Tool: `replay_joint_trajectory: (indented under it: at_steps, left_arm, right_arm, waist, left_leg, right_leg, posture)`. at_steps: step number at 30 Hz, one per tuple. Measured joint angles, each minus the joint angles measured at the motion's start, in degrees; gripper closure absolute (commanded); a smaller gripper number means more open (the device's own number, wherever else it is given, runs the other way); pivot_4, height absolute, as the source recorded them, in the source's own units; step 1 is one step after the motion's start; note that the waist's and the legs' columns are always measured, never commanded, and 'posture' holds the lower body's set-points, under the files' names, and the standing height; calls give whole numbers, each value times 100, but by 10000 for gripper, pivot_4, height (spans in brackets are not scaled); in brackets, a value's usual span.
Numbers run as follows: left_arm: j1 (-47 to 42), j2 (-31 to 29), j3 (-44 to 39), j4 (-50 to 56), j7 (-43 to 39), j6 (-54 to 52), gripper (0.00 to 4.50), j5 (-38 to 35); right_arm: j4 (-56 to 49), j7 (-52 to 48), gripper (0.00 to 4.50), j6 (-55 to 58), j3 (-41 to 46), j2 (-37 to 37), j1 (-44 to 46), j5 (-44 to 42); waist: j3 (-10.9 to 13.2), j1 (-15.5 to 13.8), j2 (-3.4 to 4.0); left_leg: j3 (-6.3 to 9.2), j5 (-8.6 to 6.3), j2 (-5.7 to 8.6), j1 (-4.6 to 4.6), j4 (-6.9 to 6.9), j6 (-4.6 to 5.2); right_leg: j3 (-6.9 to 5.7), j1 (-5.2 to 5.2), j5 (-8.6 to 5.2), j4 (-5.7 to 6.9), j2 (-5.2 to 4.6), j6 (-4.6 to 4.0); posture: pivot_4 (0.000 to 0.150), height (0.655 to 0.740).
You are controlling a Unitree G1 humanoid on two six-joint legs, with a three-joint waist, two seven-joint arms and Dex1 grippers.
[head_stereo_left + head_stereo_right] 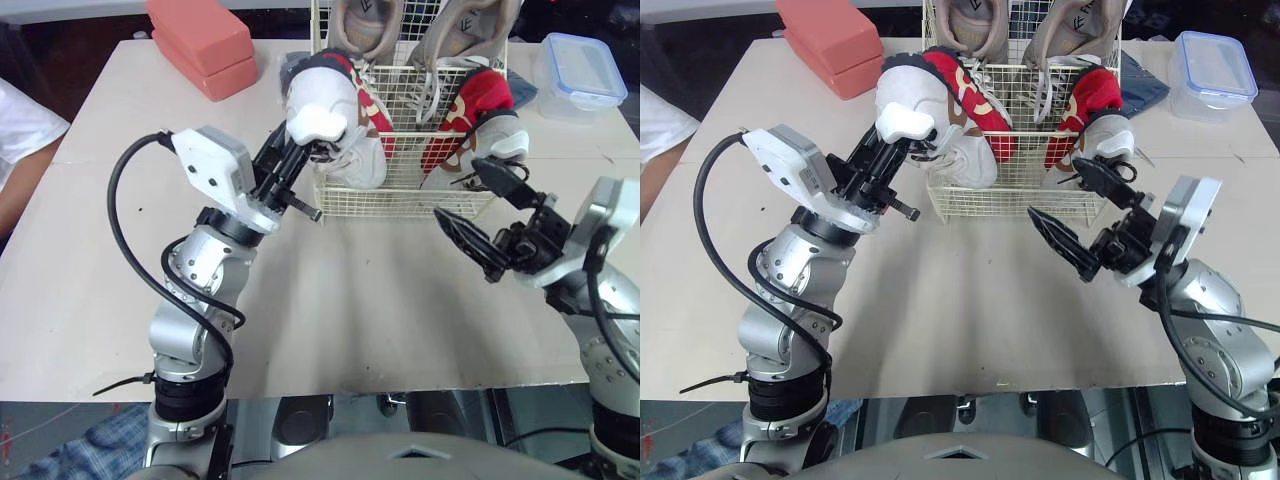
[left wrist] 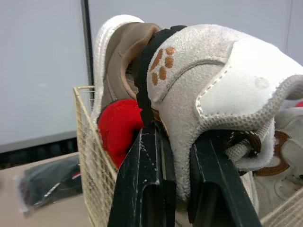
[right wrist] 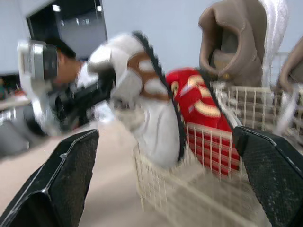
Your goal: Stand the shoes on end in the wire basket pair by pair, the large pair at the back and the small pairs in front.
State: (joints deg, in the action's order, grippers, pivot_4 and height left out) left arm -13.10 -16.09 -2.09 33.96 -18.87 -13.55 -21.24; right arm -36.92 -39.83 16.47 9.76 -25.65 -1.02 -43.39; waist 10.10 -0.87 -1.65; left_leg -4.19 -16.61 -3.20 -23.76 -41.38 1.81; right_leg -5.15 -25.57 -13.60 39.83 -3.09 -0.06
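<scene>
Tabletop [image 1: 330,310] of pale beige board, bare across its near half, with dark floor beyond its far edge and a plain grey wall behind in the wrist views. The wire basket [image 1: 400,200] stands at the far middle. A coral-pink box [image 1: 200,40] lies at the far left, and a clear container with a blue lid [image 1: 580,70] at the far right. Between the container and the basket lies a dark flat pouch [image 1: 522,92]. A person's white sleeve [image 1: 20,130] shows at the left edge.

Two large tan shoes [image 1: 365,25] stand on end along the basket's far side. In front of them are a red shoe [image 1: 372,118] on the left and a red shoe and a white shoe [image 1: 480,105] on the right.

The left gripper [image 1: 298,152] has its fingers clamped on the collar of a small white shoe [image 1: 325,110]. The shoe is at the basket's near-left corner, toe down and touching the red shoe. Its toe sits inside the wire.

The right gripper [image 1: 1080,208] hangs just near the basket's near-right corner. Its jaws are spread wide and hold nothing.
</scene>
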Motion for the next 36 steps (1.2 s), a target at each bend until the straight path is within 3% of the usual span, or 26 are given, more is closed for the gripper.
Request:
replay_joint_trajectory:
  at_steps: [9, 20, 29, 30, 36]
  left_arm:
    - [53, 287, 164, -820, 139, 673, 44826, 640]
    - [326, 364, 330, -1059, 108, 1057, 44826, 999]
    - [705, 185, 299, -1122, -150, 575, 2565, 847]
    - [706, 173, 276, -1122, -168, 567, 531, 843]
    - [1080, 18, 182, -991, -526, 451, 531, 371]
  right_arm:
    - [382, -387, 395, -1117, -6, 134, -363, 791]
    - [407, -393, 395, -1431, -106, 296, -398, 856]
    - [426, -364, 0, -1550, -227, 345, -418, 960]
    - [427, -363, 0, -1554, -231, 345, -418, 971]
    - [446, -374, 0, -1610, -232, 347, -499, 972]
  waist:
    - [-5, -3, 6]
    - [-7, 4, 9]
    - [-15, -16, 24]
    - [-15, -16, 23]
    - [-14, -1, 24]
  left_leg:
    - [4, -2, -1, 2, 0, 3]
    - [3, -2, -3, 4, 0, 3]
    - [6, -3, -2, 2, -1, 4]
    - [6, -3, -2, 2, -1, 5]
    - [6, -3, -5, 1, 0, 4]
  right_leg:
    - [-4, 2, -9, 3, 6, 15]
    - [-3, 2, -8, 3, 4, 13]
    - [-9, 3, -10, 4, 2, 15]
    - [-8, 3, -10, 3, 2, 15]
    - [-7, 0, -9, 3, 1, 12]
  posture:
    - [1500, 6860]
    - [1500, 6860]
    - [1500, 6860]
    - [1500, 6860]
    - [1500, 6860]
